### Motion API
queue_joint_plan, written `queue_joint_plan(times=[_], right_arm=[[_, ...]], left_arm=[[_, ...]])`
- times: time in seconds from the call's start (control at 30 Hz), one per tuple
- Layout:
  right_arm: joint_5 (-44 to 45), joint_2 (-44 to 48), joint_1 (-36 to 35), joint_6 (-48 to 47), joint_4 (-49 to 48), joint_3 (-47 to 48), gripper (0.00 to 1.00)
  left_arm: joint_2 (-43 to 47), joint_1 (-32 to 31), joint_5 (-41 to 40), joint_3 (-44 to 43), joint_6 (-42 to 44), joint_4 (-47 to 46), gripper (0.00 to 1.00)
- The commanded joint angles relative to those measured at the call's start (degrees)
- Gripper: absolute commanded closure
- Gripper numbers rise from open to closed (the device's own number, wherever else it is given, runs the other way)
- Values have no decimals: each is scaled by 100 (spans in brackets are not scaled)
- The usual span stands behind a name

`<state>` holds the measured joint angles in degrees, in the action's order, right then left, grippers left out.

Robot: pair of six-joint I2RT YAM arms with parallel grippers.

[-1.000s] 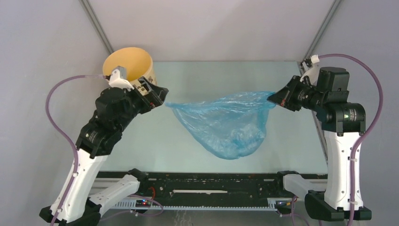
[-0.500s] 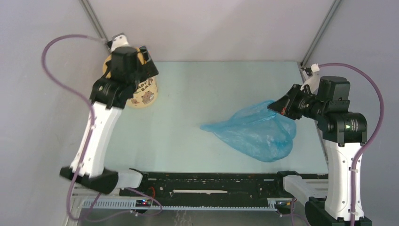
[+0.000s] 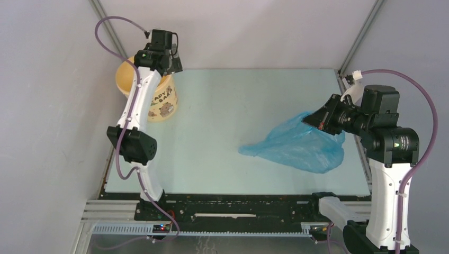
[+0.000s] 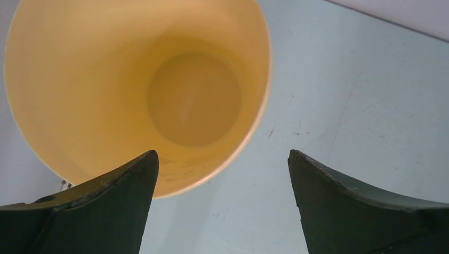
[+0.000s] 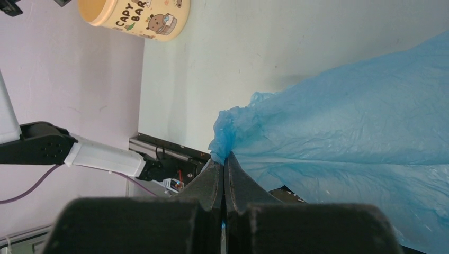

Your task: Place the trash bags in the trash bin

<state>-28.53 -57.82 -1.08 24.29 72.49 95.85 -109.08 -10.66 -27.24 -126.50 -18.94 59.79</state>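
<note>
Blue bag [image 3: 296,151]: hanging over the right side of the table [image 3: 222,100], with one bunched corner lifted and pinched in the right gripper [image 5: 225,165], jaws pressed together on the film. Its long axis runs from that pinch leftward and toward you, and the loose tail hangs in the air. The bin [image 3: 161,108] stands upright at the far left corner, well apart from the bag. You must therefore bring the bag and the bin together, and only the right arm has hold of the bag. The left gripper [image 4: 222,161] hangs over the bin's mouth, jaws spread and holding nothing; the bin looks empty inside. Change from a second ago: the bag was then stretched between both grippers. The left has since let go and moved above the bin, and the bag has collapsed rightward.
</note>
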Motion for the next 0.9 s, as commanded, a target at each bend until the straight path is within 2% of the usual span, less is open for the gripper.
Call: queue_joint_plan(times=[0.0,0.1,0.27,0.4,0.47,0.77,0.87], right_arm=[[58,-44,49,-113,86,175,100],[70,-68,55,-82,47,171,100],[-17,-88,55,28,-54,169,100],[-22,-36,55,75,-68,155,100],[-27,1,55,92,-108,113,100],[-241,121,55,208,-290,-40,100],[-303,172,55,209,-292,-48,100]], left_arm=[[-183,275,197,-366,287,81,7],[-279,275,667,-175,229,46,17],[-414,248,709,71,301,78,36],[-299,193,615,297,323,145,61],[-176,79,523,445,405,88,65],[295,-694,408,890,475,144,99],[409,-992,631,1011,294,238,100]])
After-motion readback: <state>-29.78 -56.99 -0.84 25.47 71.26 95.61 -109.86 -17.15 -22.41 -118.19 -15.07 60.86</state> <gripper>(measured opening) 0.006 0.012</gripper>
